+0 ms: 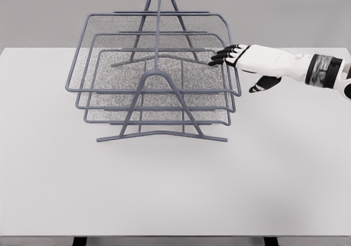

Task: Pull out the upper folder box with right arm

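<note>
Head view. Your right hand (237,56) reached in from the right, fingers spread and holding nothing, fingertips just at the right rim of the upper folder box (153,51). That box sat highest of 3 mesh trays in the wire rack (162,130) on the white table (175,191). You needed to hook the rim firmly, then draw level along the rails.

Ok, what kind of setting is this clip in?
Most likely a bare simulated test bench with a desk-office theme, not a real room. A plain white table against a blank grey wall holds only a stacked wire mesh folder rack, with the robot's right hand reaching toward its upper tray.
</note>
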`<state>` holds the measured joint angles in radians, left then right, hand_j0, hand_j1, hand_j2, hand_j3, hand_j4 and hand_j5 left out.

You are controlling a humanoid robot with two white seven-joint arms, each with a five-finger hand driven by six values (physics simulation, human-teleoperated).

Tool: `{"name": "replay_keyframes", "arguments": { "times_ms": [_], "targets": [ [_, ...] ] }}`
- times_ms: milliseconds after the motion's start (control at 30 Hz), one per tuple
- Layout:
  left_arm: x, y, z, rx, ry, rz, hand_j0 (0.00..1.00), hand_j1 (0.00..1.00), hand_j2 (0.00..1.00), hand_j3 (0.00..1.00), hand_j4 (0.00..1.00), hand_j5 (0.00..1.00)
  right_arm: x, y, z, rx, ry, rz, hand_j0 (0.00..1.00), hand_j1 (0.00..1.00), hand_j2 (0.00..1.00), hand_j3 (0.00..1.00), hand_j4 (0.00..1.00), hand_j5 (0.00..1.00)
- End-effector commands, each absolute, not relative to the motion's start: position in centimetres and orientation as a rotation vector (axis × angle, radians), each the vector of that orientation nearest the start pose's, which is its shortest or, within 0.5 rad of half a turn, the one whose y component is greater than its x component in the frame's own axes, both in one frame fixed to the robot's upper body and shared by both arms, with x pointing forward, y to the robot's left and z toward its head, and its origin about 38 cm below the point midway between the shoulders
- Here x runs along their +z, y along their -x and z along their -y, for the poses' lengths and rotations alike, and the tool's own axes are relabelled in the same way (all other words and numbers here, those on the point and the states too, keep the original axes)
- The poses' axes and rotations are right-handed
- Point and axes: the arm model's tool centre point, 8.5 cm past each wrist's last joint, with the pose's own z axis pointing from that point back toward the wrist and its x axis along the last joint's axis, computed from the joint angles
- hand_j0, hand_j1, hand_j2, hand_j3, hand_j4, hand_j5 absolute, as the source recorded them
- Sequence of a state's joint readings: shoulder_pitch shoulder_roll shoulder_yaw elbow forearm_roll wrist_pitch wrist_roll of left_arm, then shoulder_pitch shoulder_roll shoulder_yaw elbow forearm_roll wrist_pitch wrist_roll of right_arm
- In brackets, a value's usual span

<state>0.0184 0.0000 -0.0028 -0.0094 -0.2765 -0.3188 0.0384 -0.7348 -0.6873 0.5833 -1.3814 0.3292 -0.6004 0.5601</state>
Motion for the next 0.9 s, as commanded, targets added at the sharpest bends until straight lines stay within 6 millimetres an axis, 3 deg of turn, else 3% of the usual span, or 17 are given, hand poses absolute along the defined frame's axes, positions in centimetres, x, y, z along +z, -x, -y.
{"name": "replay_keyframes", "arguments": {
  "times_ms": [0,567,867],
  "targets": [
    [-25.8,-2.4,-26.5,-0.284,-0.078,0.301,1.0,1.0,1.0,1.0,1.0,1.0,24.2,-46.2,26.5,2.052,0.377,1.555,1.0,1.0,1.0,1.0,1.0,1.0],
    [-25.8,-2.4,-26.5,-0.284,-0.078,0.3,1.0,1.0,1.0,1.0,1.0,1.0,26.6,-44.6,31.3,2.078,0.479,1.475,1.0,1.0,1.0,1.0,1.0,1.0],
    [-25.8,-2.4,-26.5,-0.284,-0.078,0.301,1.0,1.0,1.0,1.0,1.0,1.0,27.3,-44.1,32.6,2.084,0.505,1.447,1.0,1.0,1.0,1.0,1.0,1.0]
  ]
}}
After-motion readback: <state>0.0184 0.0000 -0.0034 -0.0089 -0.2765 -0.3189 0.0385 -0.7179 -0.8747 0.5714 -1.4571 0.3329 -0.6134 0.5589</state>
